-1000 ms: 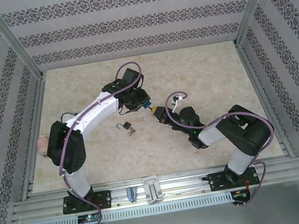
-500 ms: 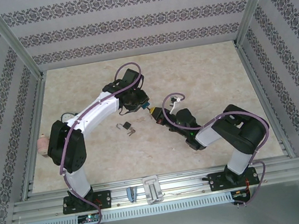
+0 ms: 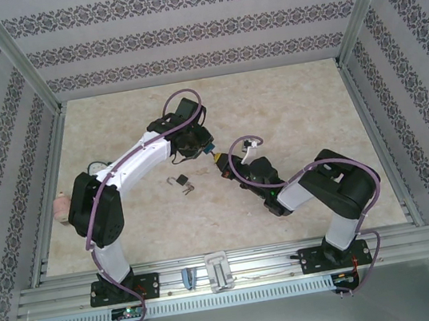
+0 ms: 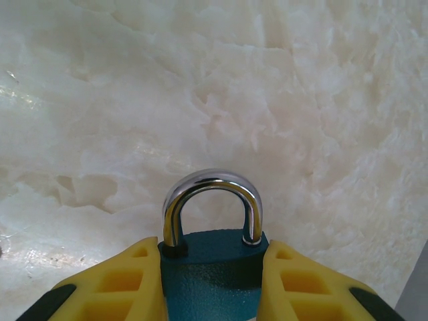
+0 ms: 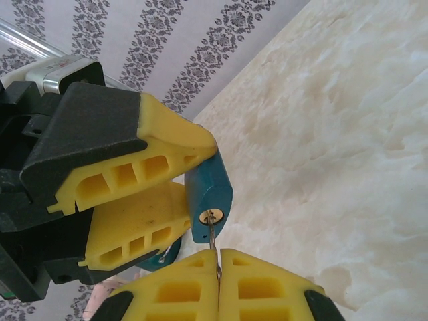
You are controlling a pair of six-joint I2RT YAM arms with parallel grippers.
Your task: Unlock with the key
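At the centre of the overhead view, the left gripper (image 3: 202, 144) is pinching a teal padlock (image 5: 208, 190) by its body over the table (image 5: 348, 134). The right gripper (image 5: 219, 257), pressed together on a thin key (image 5: 212, 235), is meeting the keyhole (image 5: 211, 215) with the key's tip. The shackle (image 4: 212, 190) is sitting closed, so seating the key fully and turning it appear to be what is left.

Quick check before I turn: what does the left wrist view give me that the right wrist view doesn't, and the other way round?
Left wrist: the steel shackle, both legs meeting the padlock body. Right wrist: the keyhole in the lock's underside, with the key blade entering it, pinched in the shut right tool. Both: the teal padlock clamped in the left tool, above the marble table.
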